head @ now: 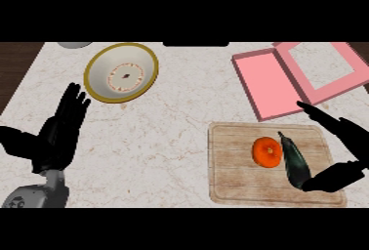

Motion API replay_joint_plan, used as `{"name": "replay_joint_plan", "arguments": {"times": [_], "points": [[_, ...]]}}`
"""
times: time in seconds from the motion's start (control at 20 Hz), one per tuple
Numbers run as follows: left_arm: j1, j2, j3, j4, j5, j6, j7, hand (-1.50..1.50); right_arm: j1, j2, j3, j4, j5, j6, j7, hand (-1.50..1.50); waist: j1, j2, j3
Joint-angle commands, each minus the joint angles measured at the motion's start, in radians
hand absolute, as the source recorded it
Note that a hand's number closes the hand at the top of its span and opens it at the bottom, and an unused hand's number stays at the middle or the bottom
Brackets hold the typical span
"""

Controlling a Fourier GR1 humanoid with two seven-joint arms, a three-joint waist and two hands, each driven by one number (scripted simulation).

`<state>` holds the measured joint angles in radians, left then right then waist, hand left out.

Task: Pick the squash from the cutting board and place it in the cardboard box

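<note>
On a marble bench, the robot's right hand reaches over a wooden cutting board at the lower right of the frame, its fingers straight and spread and the thumb set apart lower down, so that the hand brackets a long dark green squash without closing on it. The squash lies flat on the board, running from upper left to lower right, its lower end touching or hidden by the thumb. Just beside it to the left sits a round orange vegetable, near enough that the two may be touching.

The squash looks stiff, smooth-skinned and likely a little slippery, of moderate weight for its shape and not fragile. The sensible hold appears to be across its middle, fingers on one long side and thumb on the other, so it does not tip at either end; the orange neighbour leaves little room on the left flank.

The open pink box, lid folded back, waits at the upper right, just above the board. The left hand rests open at the left edge, fingers up and slightly spread, holding nothing. A yellow-rimmed bowl stands at the upper left, well apart from the work.
</note>
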<state>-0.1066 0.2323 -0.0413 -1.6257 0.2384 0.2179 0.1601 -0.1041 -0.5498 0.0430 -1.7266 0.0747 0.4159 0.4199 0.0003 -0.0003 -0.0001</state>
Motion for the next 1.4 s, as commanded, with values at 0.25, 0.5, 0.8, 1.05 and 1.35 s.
{"name": "replay_joint_plan", "arguments": {"times": [0.25,0.5,0.8,1.05,1.35], "points": [[-0.086,-0.018,0.057,0.046,-0.042,-0.015,0.049,0.00,0.032,0.116,-0.009,-0.057,0.093,0.020,0.026,-1.50,-0.004,0.000,0.000],[0.002,-0.056,0.048,0.002,-0.048,-0.067,-0.004,0.00,-0.028,0.145,-0.029,0.107,0.169,0.059,-0.049,-1.50,0.001,0.000,0.000],[-0.043,-0.036,0.093,-0.018,-0.037,-0.076,0.079,0.00,0.019,0.211,0.035,0.102,0.317,-0.015,-0.085,-1.50,0.000,0.000,0.000],[-0.022,-0.092,0.070,0.033,-0.089,-0.082,-0.001,0.00,-0.043,0.236,-0.011,0.210,0.350,-0.011,-0.142,-1.50,0.001,0.001,0.000],[0.000,-0.107,0.080,-0.015,-0.101,-0.082,0.021,0.00,-0.097,0.220,-0.061,0.244,0.325,0.077,-0.135,-1.50,0.001,0.001,0.000]]}}
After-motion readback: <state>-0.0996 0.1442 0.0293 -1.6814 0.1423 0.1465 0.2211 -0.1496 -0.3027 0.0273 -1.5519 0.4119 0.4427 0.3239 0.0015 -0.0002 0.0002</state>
